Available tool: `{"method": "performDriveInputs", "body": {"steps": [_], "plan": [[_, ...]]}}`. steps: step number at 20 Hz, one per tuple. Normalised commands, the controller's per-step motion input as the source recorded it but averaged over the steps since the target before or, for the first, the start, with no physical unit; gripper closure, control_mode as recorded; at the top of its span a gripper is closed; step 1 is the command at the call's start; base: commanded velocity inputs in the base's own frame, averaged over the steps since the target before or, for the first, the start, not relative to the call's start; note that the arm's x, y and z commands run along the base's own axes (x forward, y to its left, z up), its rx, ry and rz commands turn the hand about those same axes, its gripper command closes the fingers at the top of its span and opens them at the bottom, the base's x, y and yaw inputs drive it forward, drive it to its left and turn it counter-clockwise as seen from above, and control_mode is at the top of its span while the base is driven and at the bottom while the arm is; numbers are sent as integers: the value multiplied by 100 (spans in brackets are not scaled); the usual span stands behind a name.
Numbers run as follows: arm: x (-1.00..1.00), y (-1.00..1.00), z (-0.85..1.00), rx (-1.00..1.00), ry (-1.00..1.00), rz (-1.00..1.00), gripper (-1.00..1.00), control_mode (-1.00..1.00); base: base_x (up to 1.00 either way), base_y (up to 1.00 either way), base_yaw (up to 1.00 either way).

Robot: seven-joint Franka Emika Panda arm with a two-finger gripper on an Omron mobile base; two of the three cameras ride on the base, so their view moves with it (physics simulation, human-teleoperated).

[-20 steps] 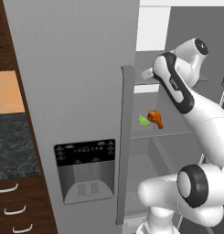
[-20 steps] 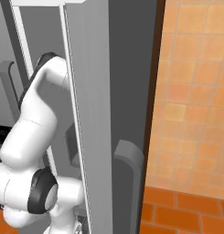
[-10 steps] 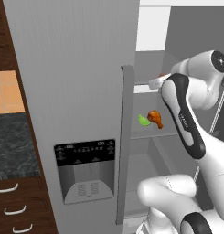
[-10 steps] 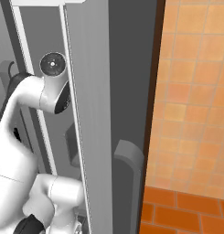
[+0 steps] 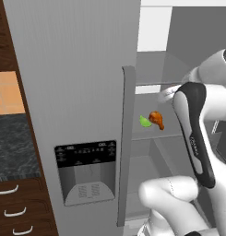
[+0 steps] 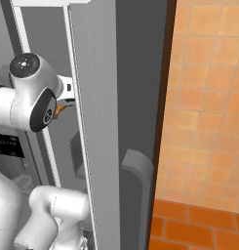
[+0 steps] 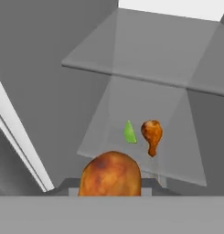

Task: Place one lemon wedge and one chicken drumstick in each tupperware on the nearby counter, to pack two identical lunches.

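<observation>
Drumstick in hand, coming out of the fridge

Left base view: a lime-green wedge (image 5: pixel 145 121) and a second drumstick (image 5: pixel 156 119) sit on the fridge shelf (image 5: pixel 169 130); the arm has swung nearer than a second ago. Right base view: the arm reaches past the door (image 6: pixel 94 122). Hand view: the tool (image 7: pixel 110 183) is pinching a drumstick (image 7: pixel 110 175), the shelf pair just beyond it. Best withdraw straight and level, clear of the door edge.

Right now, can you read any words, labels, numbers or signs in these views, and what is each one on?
Fridge dispenser panel: rows of small light marks on the black strip, too small and blurred to read.
Robot forearm: tiny light lettering on the dark cover, too small to read.
Shelf, chicken drumstick, lemon wedge: no text.
</observation>
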Motion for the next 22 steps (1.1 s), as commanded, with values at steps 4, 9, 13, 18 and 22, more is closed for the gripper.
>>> {"method": "performDriveInputs", "body": {"steps": [4,9,13,18,22], "plan": [[-60,1,-69,0,3,0,100,-100,0,0,0],[-87,1,-43,0,4,0,100,-100,0,0,0],[0,0,0,0,0,0,100,100,-100,28,0],[0,0,0,0,0,0,100,100,-48,94,-1],[0,0,0,0,0,0,100,100,-1,100,-3]]}}
